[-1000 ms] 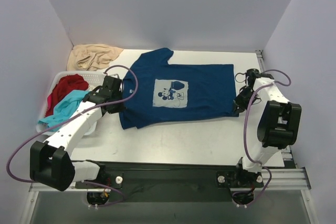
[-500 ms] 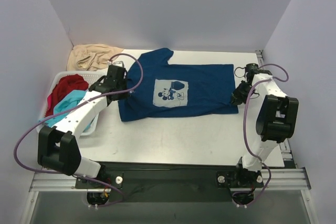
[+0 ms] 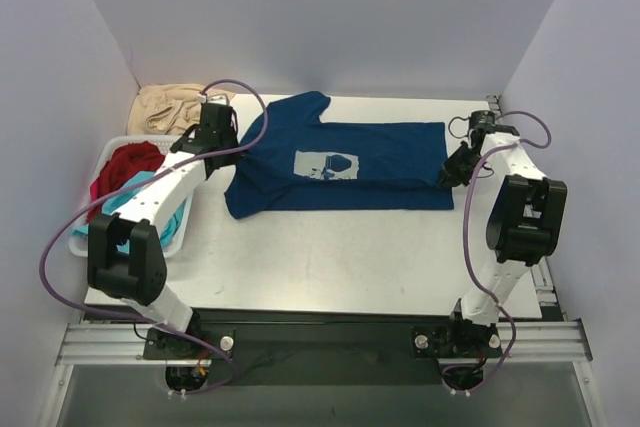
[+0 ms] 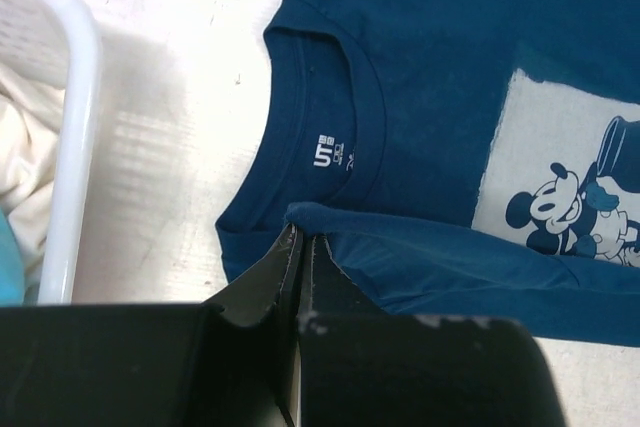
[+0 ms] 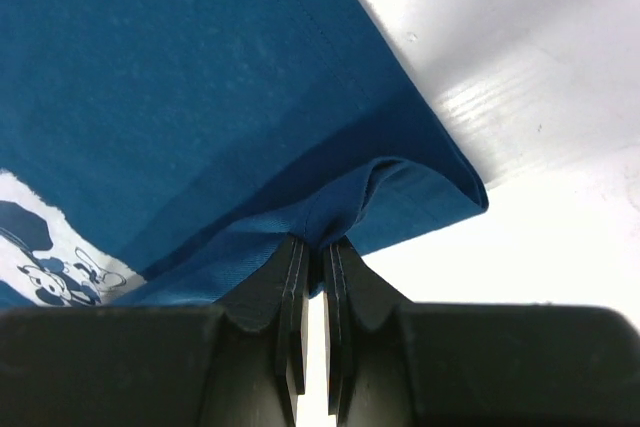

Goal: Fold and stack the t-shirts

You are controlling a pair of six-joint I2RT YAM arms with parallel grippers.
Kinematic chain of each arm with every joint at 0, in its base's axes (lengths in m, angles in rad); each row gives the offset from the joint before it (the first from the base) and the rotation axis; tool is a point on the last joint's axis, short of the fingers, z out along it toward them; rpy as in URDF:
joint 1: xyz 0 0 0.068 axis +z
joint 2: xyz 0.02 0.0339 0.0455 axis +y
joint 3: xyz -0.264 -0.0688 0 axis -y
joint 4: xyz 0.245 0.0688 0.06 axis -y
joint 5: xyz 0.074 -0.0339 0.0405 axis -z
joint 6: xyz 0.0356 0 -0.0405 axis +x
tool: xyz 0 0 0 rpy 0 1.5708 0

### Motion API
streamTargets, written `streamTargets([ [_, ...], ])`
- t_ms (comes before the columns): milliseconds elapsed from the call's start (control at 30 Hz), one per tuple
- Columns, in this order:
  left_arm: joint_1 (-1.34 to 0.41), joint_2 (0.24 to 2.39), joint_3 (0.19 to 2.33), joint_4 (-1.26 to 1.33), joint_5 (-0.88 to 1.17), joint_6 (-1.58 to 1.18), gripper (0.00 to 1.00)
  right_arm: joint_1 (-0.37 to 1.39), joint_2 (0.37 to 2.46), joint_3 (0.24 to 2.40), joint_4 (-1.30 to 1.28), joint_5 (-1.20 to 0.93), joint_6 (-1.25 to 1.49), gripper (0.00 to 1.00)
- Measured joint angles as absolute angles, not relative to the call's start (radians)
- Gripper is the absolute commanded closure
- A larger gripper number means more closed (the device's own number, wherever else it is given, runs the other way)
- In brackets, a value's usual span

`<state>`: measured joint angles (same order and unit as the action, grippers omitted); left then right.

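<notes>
The navy blue t-shirt (image 3: 340, 172) lies across the table with its near edge folded back over the pale print (image 3: 325, 165). My left gripper (image 3: 238, 152) is shut on the shirt's edge near the collar (image 4: 330, 137); the lifted fold (image 4: 440, 257) runs right from my left gripper (image 4: 300, 237). My right gripper (image 3: 450, 172) is shut on the hem corner at the shirt's right end; in the right wrist view, cloth (image 5: 250, 67) bunches between the closed jaws of my right gripper (image 5: 312, 243). Red (image 3: 125, 165) and turquoise (image 3: 140, 192) t-shirts lie in the basket.
A white laundry basket (image 3: 175, 232) stands at the left edge, its rim (image 4: 75, 147) close to my left arm. A beige cloth (image 3: 175, 107) lies at the back left corner. Purple walls enclose the table on three sides.
Both grippers have carried the shirt's near edge away from me, toward the back. The fold now covers the lower part of the print. The left arm swung up beside the basket.
</notes>
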<state>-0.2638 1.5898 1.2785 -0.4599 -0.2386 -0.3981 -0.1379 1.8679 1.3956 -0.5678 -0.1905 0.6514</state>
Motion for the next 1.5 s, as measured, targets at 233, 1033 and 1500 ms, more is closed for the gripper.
streamTargets([
  [233,-0.258,1.700,1.365,-0.440,-0.222,-0.384,1.00,-0.139,1.924,1.420,-0.556,-0.201,0.656,1.00],
  [1033,-0.223,2.088,1.805,-0.492,-0.083,-0.381,0.09,-0.107,1.940,1.528,-0.542,-0.183,0.654,0.55],
  [1500,-0.236,1.752,1.377,-0.637,-0.020,-0.355,0.13,0.073,1.893,1.399,-0.580,-0.167,0.602,0.58],
])
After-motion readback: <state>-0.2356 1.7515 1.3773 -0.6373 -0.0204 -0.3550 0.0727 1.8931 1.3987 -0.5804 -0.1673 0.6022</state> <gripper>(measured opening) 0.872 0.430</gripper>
